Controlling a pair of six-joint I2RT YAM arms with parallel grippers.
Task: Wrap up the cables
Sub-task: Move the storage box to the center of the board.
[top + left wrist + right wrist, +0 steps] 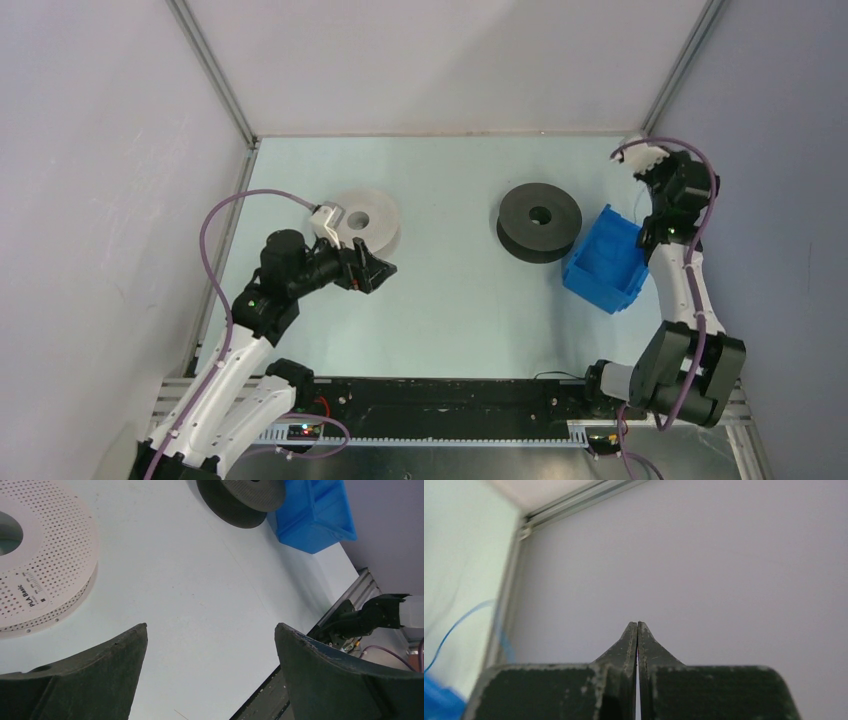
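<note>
Right gripper (637,626) is pinched fully together, aimed at the lilac wall (724,555). The thin blue cable (459,621) loops well off to its left, rising by the blue plastic bin (436,700). Left gripper (210,630) gapes wide.

A blue cable (461,618), white spool (55,545) (perforated), blue bin (597,278).

Pale blue-green table top (450,320) across the centre of the top view, closed in on three sides by plain lilac-grey panels: left wall (100,150), back wall (450,60) and right wall (790,150). Silver metal left post (212,70) and right post (685,65) slanting from the far corners toward the upper edge of the frame, with a toothed pale rail (450,432) along the bottom edge. Even, soft lighting, with only faint shadows on the table surface.
</note>
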